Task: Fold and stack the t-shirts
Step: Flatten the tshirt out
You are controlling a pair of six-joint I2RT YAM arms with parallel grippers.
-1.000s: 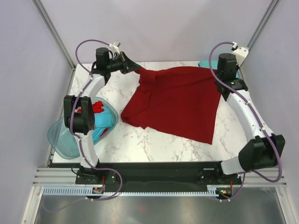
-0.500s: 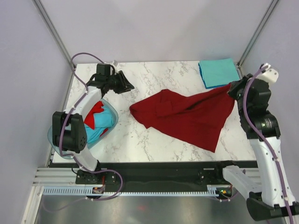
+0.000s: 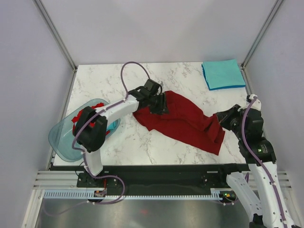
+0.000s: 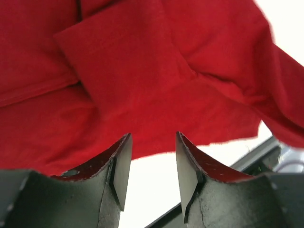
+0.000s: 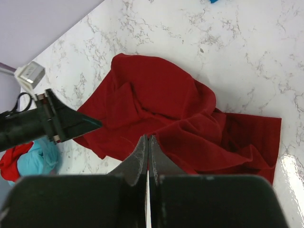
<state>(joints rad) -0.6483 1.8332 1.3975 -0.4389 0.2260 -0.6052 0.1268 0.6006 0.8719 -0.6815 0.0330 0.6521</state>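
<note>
A dark red t-shirt [image 3: 183, 124] lies crumpled in a long strip across the middle of the marble table. My left gripper [image 3: 160, 103] hovers over its far left end. In the left wrist view its jaws [image 4: 152, 135] stand open and empty, with the red cloth [image 4: 142, 71] just beyond them. My right gripper [image 3: 222, 118] is at the shirt's right end. In the right wrist view it [image 5: 148, 137] is shut, and a fold of the shirt [image 5: 161, 95] rises to its tips. A folded teal t-shirt [image 3: 222, 73] lies at the far right corner.
A translucent blue-green basin [image 3: 59, 140] sits at the table's left edge, partly behind the left arm, with teal cloth [image 3: 110, 127] in it. The right wrist view shows that teal and red cloth [image 5: 28, 159] at lower left. The table's near edge [image 3: 156, 166] borders a black rail.
The left gripper let go of the shirt, opened and swung to the table's middle. The right gripper pulled its end toward the near right, and the spread shirt collapsed into a bunched strip.
</note>
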